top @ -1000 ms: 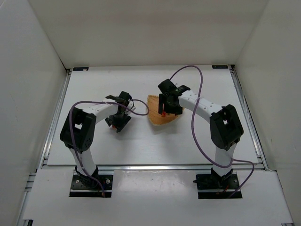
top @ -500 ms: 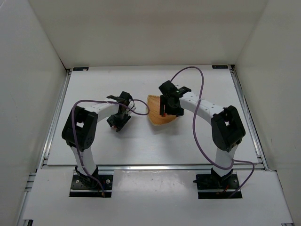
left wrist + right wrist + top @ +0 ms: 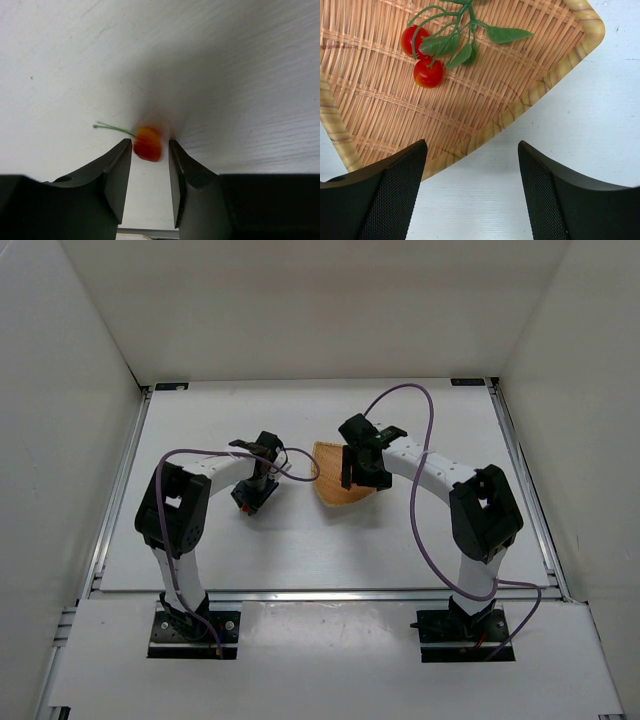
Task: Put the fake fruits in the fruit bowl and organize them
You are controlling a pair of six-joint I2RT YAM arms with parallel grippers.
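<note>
flanking a single cherry, left gripper stands narrow; right gripper gapes wide over basket.

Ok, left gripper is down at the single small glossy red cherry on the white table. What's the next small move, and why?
Probably close the left gripper on the small glossy red cherry before lifting. It lies on the white table between the black fingers, with a sliver of gap on one side, so it looks not yet gripped.
</note>
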